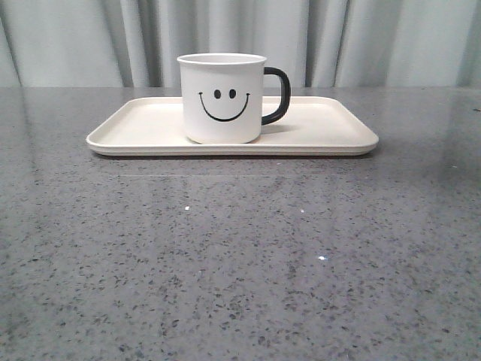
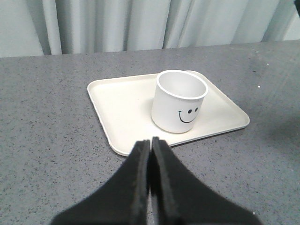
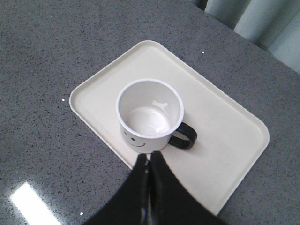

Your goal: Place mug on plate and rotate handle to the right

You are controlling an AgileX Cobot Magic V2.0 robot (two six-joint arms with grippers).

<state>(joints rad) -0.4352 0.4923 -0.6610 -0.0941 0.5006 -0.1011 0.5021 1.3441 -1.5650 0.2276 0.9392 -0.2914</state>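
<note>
The white mug with a black smiley face stands upright on the cream plate, near its middle. Its black handle points to the right in the front view. The mug also shows in the left wrist view on the plate, and in the right wrist view with its handle on the plate. My left gripper is shut and empty, short of the plate's edge. My right gripper is shut and empty, above the plate near the mug. Neither gripper shows in the front view.
The plate lies on a grey speckled table. Pale curtains hang behind the table's far edge.
</note>
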